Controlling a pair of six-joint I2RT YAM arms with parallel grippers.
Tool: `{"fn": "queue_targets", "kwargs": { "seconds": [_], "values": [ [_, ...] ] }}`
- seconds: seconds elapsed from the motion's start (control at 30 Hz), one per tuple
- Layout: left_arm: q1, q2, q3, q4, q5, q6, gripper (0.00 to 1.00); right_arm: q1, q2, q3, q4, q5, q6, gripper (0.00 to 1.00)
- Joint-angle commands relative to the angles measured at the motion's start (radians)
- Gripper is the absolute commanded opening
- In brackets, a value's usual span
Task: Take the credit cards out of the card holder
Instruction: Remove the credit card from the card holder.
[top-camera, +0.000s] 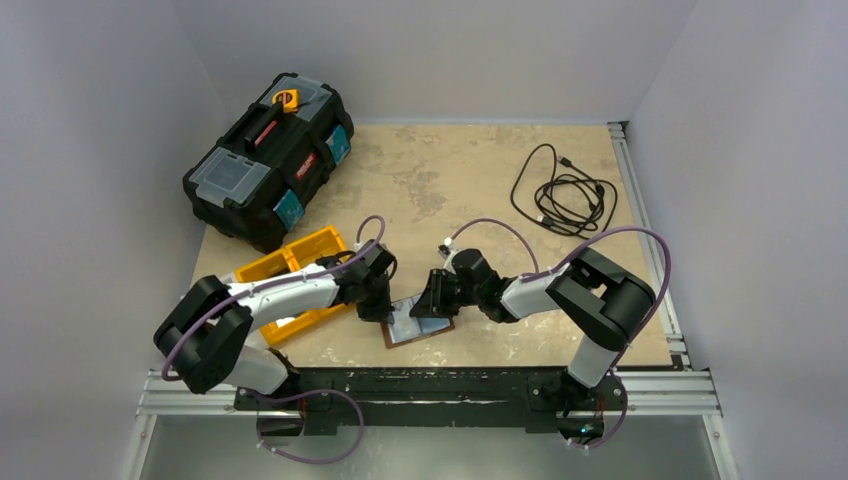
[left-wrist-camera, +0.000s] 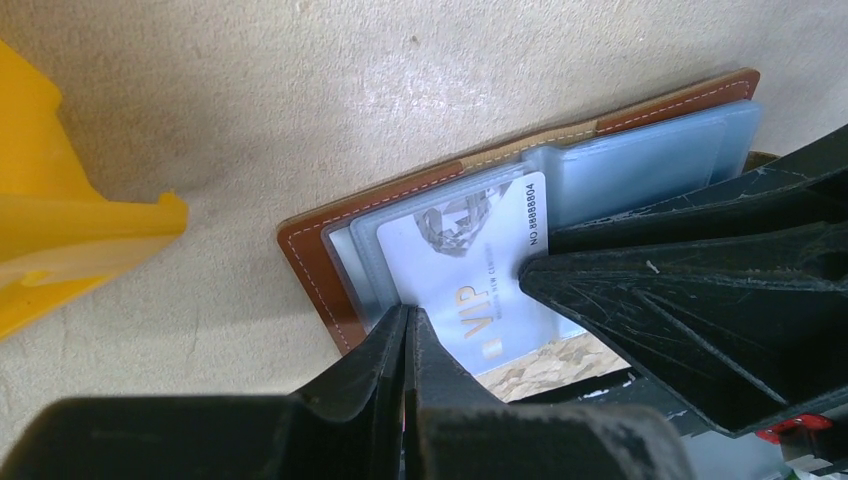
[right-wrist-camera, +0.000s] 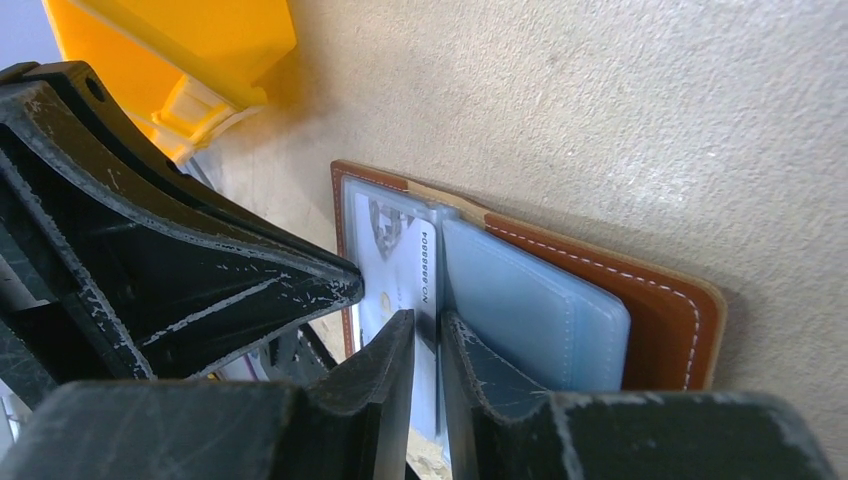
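Observation:
The card holder (top-camera: 418, 325) lies open on the table, with a brown leather border (left-wrist-camera: 310, 260) and pale blue sleeves (right-wrist-camera: 530, 300). A pale credit card (left-wrist-camera: 470, 270) printed VIP sticks partly out of the left sleeve; it also shows in the right wrist view (right-wrist-camera: 400, 260). My left gripper (left-wrist-camera: 405, 312) is shut, its tips resting on the card's near corner; I cannot tell if the card is pinched. My right gripper (right-wrist-camera: 428, 320) has only a narrow gap, its tips down on the holder's middle at the card's numbered edge, with nothing gripped. The two grippers nearly meet over the holder (top-camera: 405, 305).
A yellow tray (top-camera: 290, 262) stands just left of the holder, under my left arm. A black toolbox (top-camera: 270, 160) sits at the back left and a coiled black cable (top-camera: 565, 190) at the back right. The table's front rail (top-camera: 430, 385) runs close in front of the holder.

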Motion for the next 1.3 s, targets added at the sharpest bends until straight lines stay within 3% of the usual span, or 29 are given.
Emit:
{"fn": "queue_targets", "kwargs": {
  "seconds": [0.0,0.33,0.53,0.93,1.27],
  "values": [
    [-0.008,0.062,-0.011,0.032,-0.019,-0.031,0.00,0.007,0.027,-0.040,-0.021,0.003,-0.001,0.17],
    [-0.008,0.098,-0.012,-0.025,-0.056,-0.053,0.00,-0.024,0.022,-0.127,0.203,-0.075,0.086,0.22],
    [-0.008,0.097,-0.012,-0.033,-0.061,-0.054,0.00,-0.042,0.045,-0.162,0.317,-0.110,0.131,0.19],
    [-0.005,0.107,-0.011,-0.055,-0.078,-0.062,0.00,-0.064,0.026,-0.192,0.330,-0.086,0.144,0.02],
    [0.008,0.115,-0.021,-0.079,-0.094,-0.064,0.00,-0.086,-0.075,-0.197,0.169,-0.021,0.087,0.00]
  ]
}}
